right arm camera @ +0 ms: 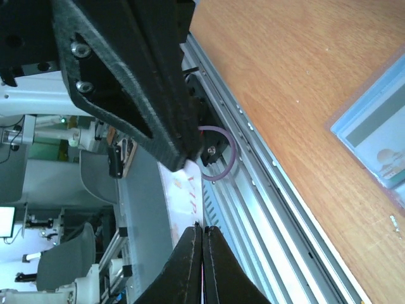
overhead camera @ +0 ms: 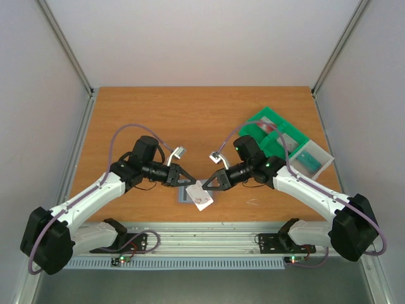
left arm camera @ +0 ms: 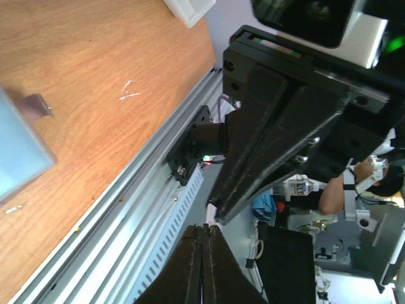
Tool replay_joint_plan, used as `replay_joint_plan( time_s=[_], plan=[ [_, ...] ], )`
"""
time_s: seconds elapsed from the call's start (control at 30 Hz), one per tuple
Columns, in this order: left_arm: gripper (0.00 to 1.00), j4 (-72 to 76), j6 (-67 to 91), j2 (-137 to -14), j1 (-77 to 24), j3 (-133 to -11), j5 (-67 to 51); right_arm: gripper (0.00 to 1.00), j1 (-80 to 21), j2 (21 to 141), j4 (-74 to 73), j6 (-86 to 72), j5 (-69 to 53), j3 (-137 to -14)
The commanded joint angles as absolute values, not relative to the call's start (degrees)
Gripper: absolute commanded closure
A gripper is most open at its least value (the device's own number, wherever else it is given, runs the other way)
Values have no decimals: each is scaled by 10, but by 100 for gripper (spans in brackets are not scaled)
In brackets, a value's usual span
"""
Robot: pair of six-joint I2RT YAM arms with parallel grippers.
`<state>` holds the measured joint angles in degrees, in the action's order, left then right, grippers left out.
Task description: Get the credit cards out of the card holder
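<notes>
The card holder [overhead camera: 183, 195] lies open on the table near the front edge, grey-blue inside up. It shows at the left of the left wrist view [left arm camera: 18, 152] and at the right of the right wrist view [right arm camera: 373, 136], with a card still in one panel. A pale card with red marks [overhead camera: 204, 198] hangs in the air just right of the holder, over the table. My left gripper [overhead camera: 190, 182] and right gripper [overhead camera: 206, 185] meet tip to tip over it. Both are shut on this card, which shows its marked face below the left [left arm camera: 204, 228] and right [right arm camera: 201, 228] gripper's fingertips.
A green compartmented tray [overhead camera: 262, 120] stands at the back right, with a clear bin [overhead camera: 324, 166] beside it holding something teal. The metal front rail [overhead camera: 209, 237] runs along the table's front edge. Grey walls close in both sides.
</notes>
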<state>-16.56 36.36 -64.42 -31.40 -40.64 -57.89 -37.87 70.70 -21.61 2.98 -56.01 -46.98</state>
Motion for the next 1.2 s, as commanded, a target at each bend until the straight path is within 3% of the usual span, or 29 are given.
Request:
replay_joint_plan(
  time_s=[0.0,0.2,0.57,1.0,1.17],
  plan=[
    [99,-121,375,-635,-317,-400,-628,99,-377,695,-191,16,-551,-486],
    [100,-95,392,-621,-317,-389,-625,98,-377,685,-192,1,-522,-483],
    [100,-54,458,-600,-317,-391,-553,58,-369,637,-149,-150,-397,-453],
    [100,-7,536,-569,-317,-393,-389,43,-370,587,-16,-333,-337,-374],
    [99,102,634,-556,-317,-341,-322,34,-369,587,37,-369,-339,-359]
  ],
)
